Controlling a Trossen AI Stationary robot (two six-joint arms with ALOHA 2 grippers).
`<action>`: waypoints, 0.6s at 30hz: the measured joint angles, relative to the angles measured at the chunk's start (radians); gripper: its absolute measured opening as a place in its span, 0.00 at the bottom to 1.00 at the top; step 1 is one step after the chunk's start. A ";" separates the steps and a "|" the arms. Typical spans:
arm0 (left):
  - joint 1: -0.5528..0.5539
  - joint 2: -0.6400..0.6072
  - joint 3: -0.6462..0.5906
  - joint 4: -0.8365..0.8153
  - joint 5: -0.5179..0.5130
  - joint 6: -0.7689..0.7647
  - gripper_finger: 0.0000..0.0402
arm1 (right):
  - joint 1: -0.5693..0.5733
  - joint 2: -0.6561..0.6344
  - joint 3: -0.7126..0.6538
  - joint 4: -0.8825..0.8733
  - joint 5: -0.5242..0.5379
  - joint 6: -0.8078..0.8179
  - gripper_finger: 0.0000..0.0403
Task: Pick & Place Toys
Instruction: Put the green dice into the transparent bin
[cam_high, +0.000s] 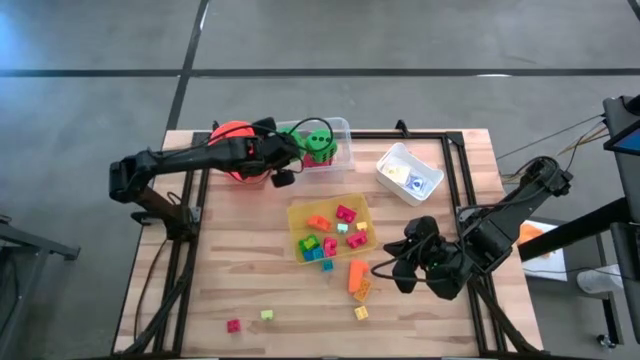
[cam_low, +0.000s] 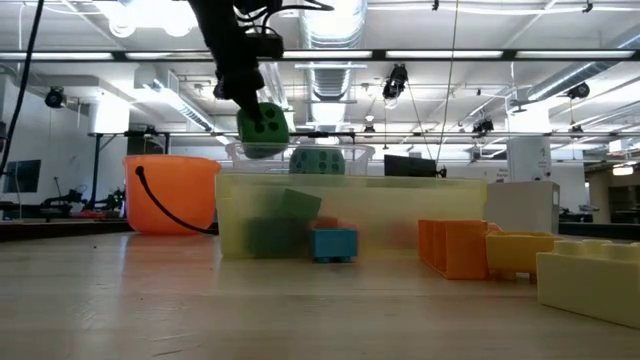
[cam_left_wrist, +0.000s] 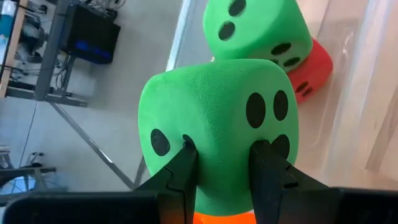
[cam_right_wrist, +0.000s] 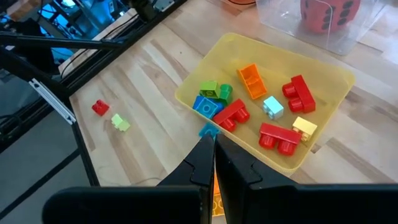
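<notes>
While the wooden table (cam_high: 250, 270) spreads under both arms, the left arm reaches along its far edge, between the orange bucket (cam_high: 232, 135) and the clear tray (cam_high: 340, 128), and the right arm waits raised at the near right side. The left gripper (cam_left_wrist: 224, 158) is clamped on a green dotted die (cam_left_wrist: 214, 118), its two dark fingers (cam_left_wrist: 180, 171) pressing into the foam; in the low view that die hangs in the air just above the clear tray's rim. A second green die (cam_left_wrist: 258, 28) lies in the clear tray, with a red dotted die (cam_left_wrist: 311, 68) touching it. The yellow tray (cam_high: 300, 212) sits near the table's middle and holds a heap of small blocks, among them red blocks (cam_right_wrist: 298, 93), an orange block (cam_right_wrist: 252, 79), green blocks (cam_right_wrist: 214, 92) and a blue block (cam_right_wrist: 207, 107). The white tray (cam_high: 400, 160) stands at the far right. An orange brick (cam_high: 356, 275) lies just in front of the yellow tray, a small yellow block (cam_high: 361, 313) near it. Well apart, near the front left, lie a small red block (cam_high: 233, 325) and a pale green block (cam_high: 267, 315). The right gripper (cam_right_wrist: 210, 155) has its fingers pressed together, holding nothing, above the table just beside the yellow tray.
</notes>
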 joint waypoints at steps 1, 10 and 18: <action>0.000 0.001 0.000 -0.006 0.001 0.011 0.24 | 0.000 0.000 0.000 -0.001 0.000 0.000 0.03; 0.012 0.031 0.000 0.003 0.042 0.051 0.24 | 0.000 0.000 0.000 -0.008 0.000 0.000 0.03; 0.040 0.065 0.004 -0.007 0.061 0.041 0.23 | 0.001 0.000 0.000 -0.013 -0.027 0.022 0.03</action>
